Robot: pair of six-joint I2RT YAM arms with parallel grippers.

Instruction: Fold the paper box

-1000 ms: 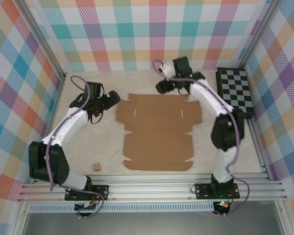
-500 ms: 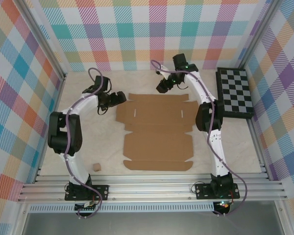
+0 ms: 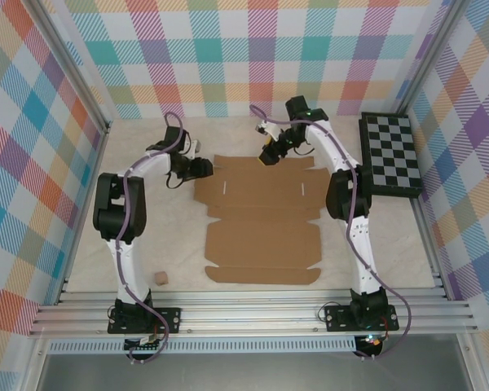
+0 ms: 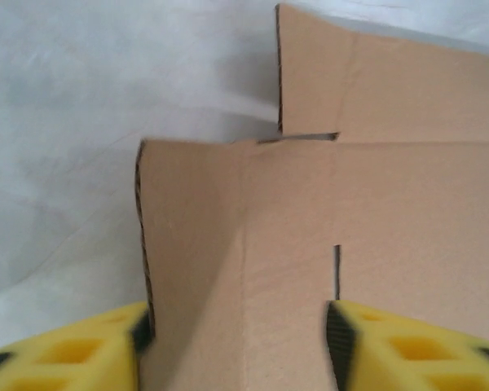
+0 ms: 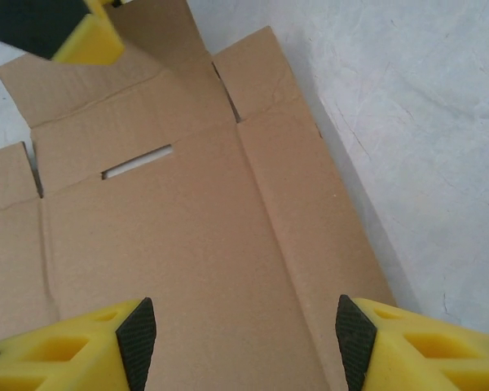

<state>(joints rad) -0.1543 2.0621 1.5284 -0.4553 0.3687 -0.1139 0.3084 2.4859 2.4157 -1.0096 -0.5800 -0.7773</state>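
Note:
The paper box point(image 3: 261, 216) is a flat brown die-cut sheet lying in the middle of the table. My left gripper point(image 3: 205, 169) sits at the sheet's far left corner. In the left wrist view it point(image 4: 240, 342) is open and straddles the side flap point(image 4: 196, 244). One yellow finger point(image 4: 65, 350) is at the flap's outer edge, the other point(image 4: 416, 346) is by a slit. My right gripper point(image 3: 269, 155) hovers at the sheet's far edge. In the right wrist view it point(image 5: 244, 338) is open over the cardboard point(image 5: 187, 244), with nothing between its pads.
A black-and-white checkered board point(image 3: 389, 153) lies at the far right by the wall. A tiny tan cube point(image 3: 159, 278) rests near the front left. Plaid walls close in three sides, and an aluminium rail point(image 3: 253, 314) runs along the near edge.
My left gripper has swung right and in, reaching the sheet's far left flap. My right gripper shifted slightly toward the sheet's far edge. The sheet has stayed put.

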